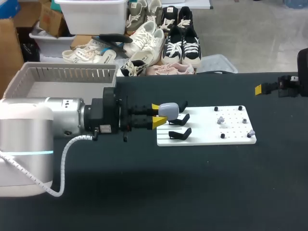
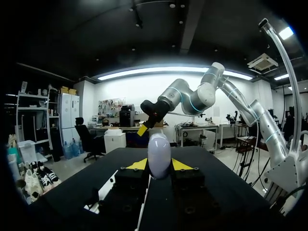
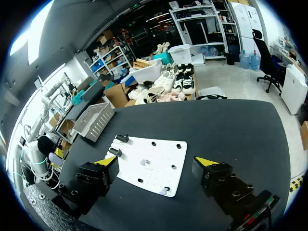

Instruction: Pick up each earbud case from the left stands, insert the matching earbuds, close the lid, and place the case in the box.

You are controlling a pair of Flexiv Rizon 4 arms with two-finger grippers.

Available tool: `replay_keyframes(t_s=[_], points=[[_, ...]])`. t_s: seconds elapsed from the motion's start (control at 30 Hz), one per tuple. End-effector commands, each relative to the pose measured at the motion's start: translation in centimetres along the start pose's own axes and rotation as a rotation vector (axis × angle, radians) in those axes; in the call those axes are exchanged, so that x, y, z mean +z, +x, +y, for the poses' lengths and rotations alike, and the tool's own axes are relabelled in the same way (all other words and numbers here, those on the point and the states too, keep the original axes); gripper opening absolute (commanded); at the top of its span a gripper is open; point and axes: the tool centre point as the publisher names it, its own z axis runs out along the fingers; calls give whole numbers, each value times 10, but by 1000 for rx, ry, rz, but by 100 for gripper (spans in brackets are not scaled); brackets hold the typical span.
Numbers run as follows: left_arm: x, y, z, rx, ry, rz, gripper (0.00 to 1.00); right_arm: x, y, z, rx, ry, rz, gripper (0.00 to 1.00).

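One earbud case [image 1: 169, 109]: pale, egg-shaped, lid closed, upright between the yellow tips of the left end effector [image 1: 158, 116]. It is held in the air, clear of the white board [image 1: 202, 138]. It rests on no stand.
Left grip: the left end effector is clamped on the earbud case, one fingertip against each side, as the left wrist view confirms.
One left arm [image 1: 57, 122]: enters from the left and lies level over the tabletop [image 1: 192, 192].
Right grip: the right end effector [image 3: 155, 162] has its fingers spread wide and holds nothing. It hangs above the far right part of the tabletop, well apart from the white board.
Three stands [image 1: 180, 133]: black, in a row along the left edge of the white board. The farthest is partly hidden behind the earbud case.
Two earbuds [image 1: 221, 120]: small pale pieces on the right half of the white board, apart from one another; too small to tell more.
At least four dark pegs [image 1: 216, 109]: upright on that same half.
One box [image 1: 67, 73]: grey, with slatted walls, at the far left corner of the tabletop, beyond the left arm.
One tabletop: black, carrying the white board and the box.
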Motion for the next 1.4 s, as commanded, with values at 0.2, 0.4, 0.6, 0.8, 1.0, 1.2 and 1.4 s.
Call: replay_keyframes(t_s=[0.2, 0.4, 0.6, 0.8, 1.0, 1.2, 1.4], points=[[0, 0, -2, 2, -8, -3, 0, 0, 0, -2, -2, -7, 1, 100], [0, 0, -2, 2, -8, -3, 0, 0, 0, -2, -2, -7, 1, 100], [0, 0, -2, 2, -8, -3, 0, 0, 0, -2, -2, -7, 1, 100], [0, 0, -2, 2, -8, -3, 0, 0, 0, -2, -2, -7, 1, 100], [6, 3, -1, 1, 24, -10, 0, 0, 0, -2, -2, -7, 1, 100], [19, 11, 3, 12, 88, 0, 0, 0, 0, -2, -2, -7, 1, 100], [31, 14, 12, 14, 126, 7, 0, 0, 0, -2, -2, -7, 1, 100]])
